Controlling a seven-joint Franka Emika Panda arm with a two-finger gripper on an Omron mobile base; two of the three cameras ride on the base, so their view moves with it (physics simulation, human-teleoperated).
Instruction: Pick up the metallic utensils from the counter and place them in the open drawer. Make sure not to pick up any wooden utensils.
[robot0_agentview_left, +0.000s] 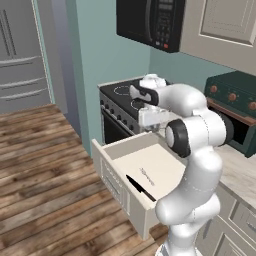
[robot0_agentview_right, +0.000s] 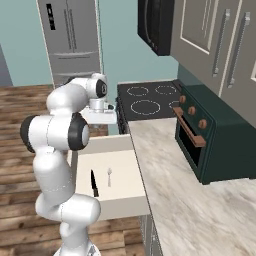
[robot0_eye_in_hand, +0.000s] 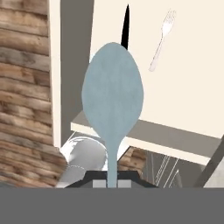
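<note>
In the left base view, the open drawer (robot0_agentview_left: 150, 170) juts out from the cabinets toward the wood floor, and the black-handled knife (robot0_agentview_left: 140, 188) already lies inside it, along its near side. The white arm bends over the drawer's far end, with the gripper (robot0_agentview_left: 152, 118) hanging near the stove (robot0_agentview_left: 120, 95).

In the right base view, the same drawer (robot0_agentview_right: 112, 175) sits left of the beige counter (robot0_agentview_right: 190, 200). The knife (robot0_agentview_right: 93, 183) lies on the drawer floor with a small pale fork (robot0_agentview_right: 109, 176) just beside it, the two roughly parallel. The gripper (robot0_agentview_right: 102, 114) hangs high above the drawer's inside.

In the hand view, the jaws are pressed together on the thin handle of the silver-blue spoon (robot0_eye_in_hand: 113, 98), whose bowl stands up away from the fingertips. Its long axis points toward the drawer's interior, in line with the knife (robot0_eye_in_hand: 126, 26) beyond it, and the fork (robot0_eye_in_hand: 161, 39) lies off to the right. The spoon looks to hang high over the drawer's floor, inside its edges, so the next move probably calls for lowering it toward the pale interior before letting go.
</note>
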